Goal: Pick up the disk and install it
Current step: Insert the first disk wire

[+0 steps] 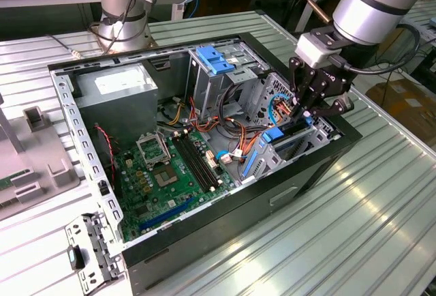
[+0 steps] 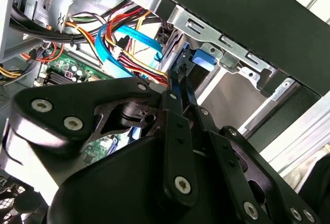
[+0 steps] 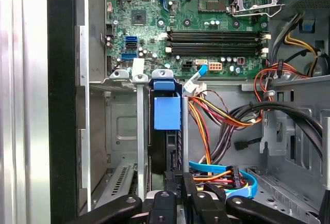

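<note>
The claw (image 1: 304, 114) hangs inside the open computer case (image 1: 272, 204) on the desk (image 1: 381, 228), over the drive cage (image 3: 129, 131) at the case's front corner; its fingers (image 3: 178, 182) are drawn close, pinching the end of the disk (image 3: 166, 131); the disk, in its blue carrier, stands on edge within the cage slot, next to the bundle of cables (image 3: 216, 115). By my judgement the pick-up is done and the install is well along; whether the disk is fully seated I cannot tell.
</note>
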Robot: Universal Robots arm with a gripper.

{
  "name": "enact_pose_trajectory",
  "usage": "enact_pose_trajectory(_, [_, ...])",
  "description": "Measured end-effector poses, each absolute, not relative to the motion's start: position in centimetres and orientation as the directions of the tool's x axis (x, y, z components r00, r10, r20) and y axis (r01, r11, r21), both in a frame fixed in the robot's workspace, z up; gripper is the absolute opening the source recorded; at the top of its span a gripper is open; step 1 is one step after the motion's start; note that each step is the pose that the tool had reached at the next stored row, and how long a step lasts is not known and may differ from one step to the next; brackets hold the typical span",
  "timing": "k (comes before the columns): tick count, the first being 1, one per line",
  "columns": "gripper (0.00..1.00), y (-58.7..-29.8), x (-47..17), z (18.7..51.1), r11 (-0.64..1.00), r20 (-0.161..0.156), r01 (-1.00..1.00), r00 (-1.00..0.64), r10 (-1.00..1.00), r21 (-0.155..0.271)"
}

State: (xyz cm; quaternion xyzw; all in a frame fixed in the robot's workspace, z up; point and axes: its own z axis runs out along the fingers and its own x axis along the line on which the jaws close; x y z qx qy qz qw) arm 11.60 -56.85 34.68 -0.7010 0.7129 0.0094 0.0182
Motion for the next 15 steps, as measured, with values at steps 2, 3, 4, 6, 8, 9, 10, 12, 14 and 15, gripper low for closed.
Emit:
enact_pose_trajectory(2, [0.18,-56.84,11.61,34.82,0.017,-0.042,-1.000,-0.017,-0.999,-0.012])
enact_pose_trajectory(3, [0.18,-56.86,11.61,34.82,0.017,-0.045,-1.000,-0.017,-0.999,-0.012])
enact_pose_trajectory(4, [0.18,-56.92,11.61,34.82,0.017,-0.047,-1.000,-0.017,-0.999,-0.012])
enact_pose_trajectory(6, [0.18,-57.17,11.61,34.81,0.018,-0.052,-1.000,-0.017,-0.998,-0.012])
enact_pose_trajectory(8, [0.18,-57.47,11.61,34.82,0.019,-0.061,-1.000,-0.019,-0.998,-0.011])
enact_pose_trajectory(9, [0.18,-57.47,11.61,34.76,0.020,-0.067,-1.000,-0.019,-0.998,-0.011])
enact_pose_trajectory(10, [0.18,-57.47,11.62,34.71,0.021,-0.070,-1.000,-0.020,-0.997,-0.011])
enact_pose_trajectory(12, [0.18,-57.51,11.63,34.69,0.021,-0.073,-1.000,-0.020,-0.997,-0.011])
enact_pose_trajectory(14, [0.18,-57.55,11.66,34.69,0.021,-0.073,-1.000,-0.020,-0.997,-0.011])
enact_pose_trajectory(15, [0.18,-57.57,11.67,34.69,0.021,-0.074,-1.000,-0.020,-0.997,-0.011])
